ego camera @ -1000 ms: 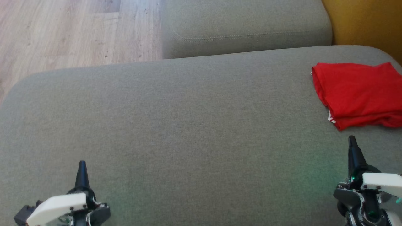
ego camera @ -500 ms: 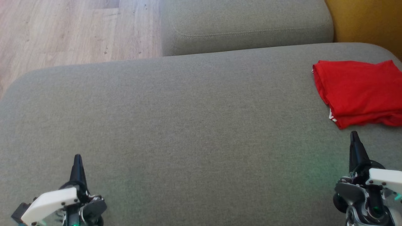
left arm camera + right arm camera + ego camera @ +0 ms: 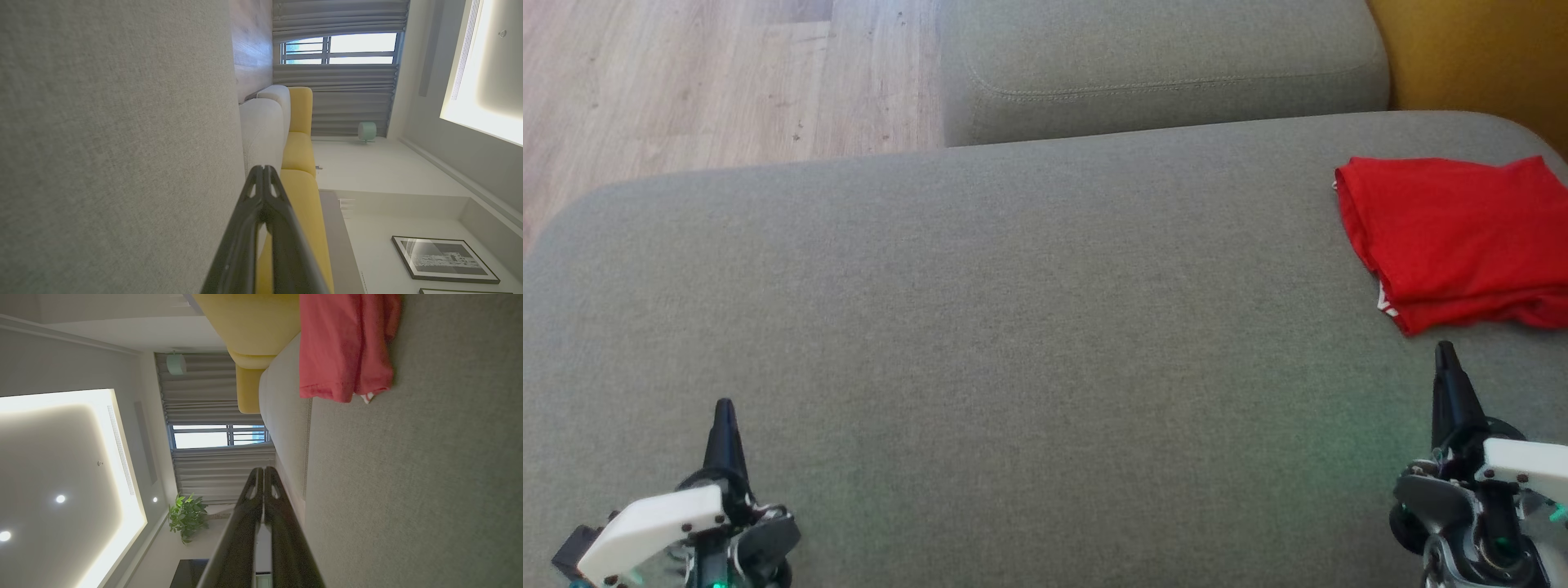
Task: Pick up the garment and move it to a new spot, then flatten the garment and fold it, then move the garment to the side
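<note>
Garment (image 3: 1454, 237): red, folded, lying flat on the grey sofa cushion (image 3: 1013, 327), right edge of frame, upper half. Left hand (image 3: 723, 406) lower left, fingers pressed together, holding nothing. Right hand (image 3: 1445, 349) lower right, same: fully closed, empty, tip just below the garment's near edge, not touching.

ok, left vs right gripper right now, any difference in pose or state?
The left gripper sits at the lower left, far from the folded red garment; the right gripper points just short of its near edge, not touching. The right gripper's tip reaches higher in the head view than the left's. Shared: both shut, empty, over the grey cushion.
</note>
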